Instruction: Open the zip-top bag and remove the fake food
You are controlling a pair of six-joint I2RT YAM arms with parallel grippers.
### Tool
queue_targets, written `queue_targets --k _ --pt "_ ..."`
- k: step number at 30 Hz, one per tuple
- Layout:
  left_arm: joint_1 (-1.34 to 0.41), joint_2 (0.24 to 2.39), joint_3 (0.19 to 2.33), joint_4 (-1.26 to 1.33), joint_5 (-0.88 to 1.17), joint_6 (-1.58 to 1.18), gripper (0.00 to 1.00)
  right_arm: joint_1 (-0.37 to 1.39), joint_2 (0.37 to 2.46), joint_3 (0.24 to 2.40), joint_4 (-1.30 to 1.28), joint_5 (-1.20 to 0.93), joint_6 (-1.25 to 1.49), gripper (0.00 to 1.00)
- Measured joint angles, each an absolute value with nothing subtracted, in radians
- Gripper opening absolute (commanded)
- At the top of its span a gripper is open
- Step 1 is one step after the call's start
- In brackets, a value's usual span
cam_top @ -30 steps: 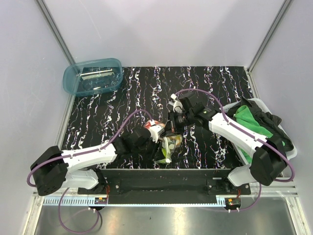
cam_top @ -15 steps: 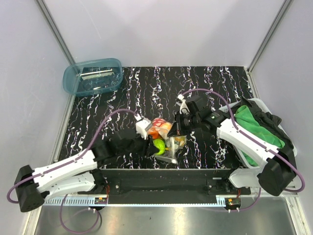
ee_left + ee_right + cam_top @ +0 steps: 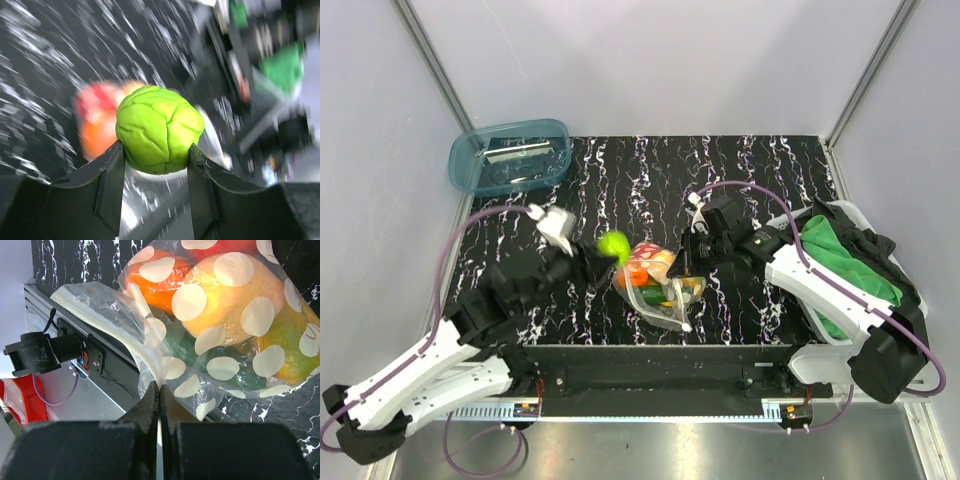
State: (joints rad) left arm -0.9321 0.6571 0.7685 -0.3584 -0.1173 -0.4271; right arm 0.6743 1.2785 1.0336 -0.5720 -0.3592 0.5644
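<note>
Now we are midway through emptying the zip-top bag (image 3: pixel 660 292). Far left of the bag and beyond it sits the blue tub (image 3: pixel 508 157). Just left of the bag, above the tabletop (image 3: pixel 760 170), our left gripper (image 3: pixel 609 248) is clamped on a lime-green piece (image 3: pixel 159 129) of the fake food (image 3: pixel 645 262), with a finger on each side. The bag lies with its mouth seemingly open and the orange, red and yellow pieces inside. At the bag's right edge our right gripper (image 3: pixel 159 390) has its fingers pressed together on the clear film, pinning it. Well right of the bag lies a green cloth (image 3: pixel 828 248). We judge the next move calls for setting the green piece down clear of the bag, letting go, then reaching into the mouth for another piece while the right gripper holds firm.
</note>
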Motion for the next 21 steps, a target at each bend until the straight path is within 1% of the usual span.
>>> queue_targets --k 1,4,8,10,13,18,21 --pt "-0.903 0.671 0.805 -0.353 -0.138 -0.43 0.0 0.674 1.278 1.034 -0.572 -0.36 0.564 0.0" --pt "-0.732 0.723 0.871 -0.322 -0.157 -0.447 0.0 0.674 1.276 1.034 -0.573 -0.361 0.554 0.0" --pt "-0.483 0.873 0.925 -0.255 -0.127 -0.495 0.0 0.674 1.268 1.035 -0.577 -0.362 0.535 0.0" --pt "-0.371 0.979 0.943 -0.208 -0.102 -0.522 0.0 0.674 1.265 1.042 -0.589 -0.366 0.52 0.0" --pt "-0.25 1.146 0.986 -0.155 -0.073 -0.554 0.0 0.674 1.263 1.056 -0.607 -0.369 0.498 0.0" --pt "-0.083 1.441 1.139 -0.096 -0.013 -0.641 0.0 0.674 1.262 1.077 -0.626 -0.383 0.455 0.0" --pt "0.001 1.618 1.267 -0.054 0.024 -0.691 0.0 0.674 1.262 1.083 -0.633 -0.385 0.432 0.0"
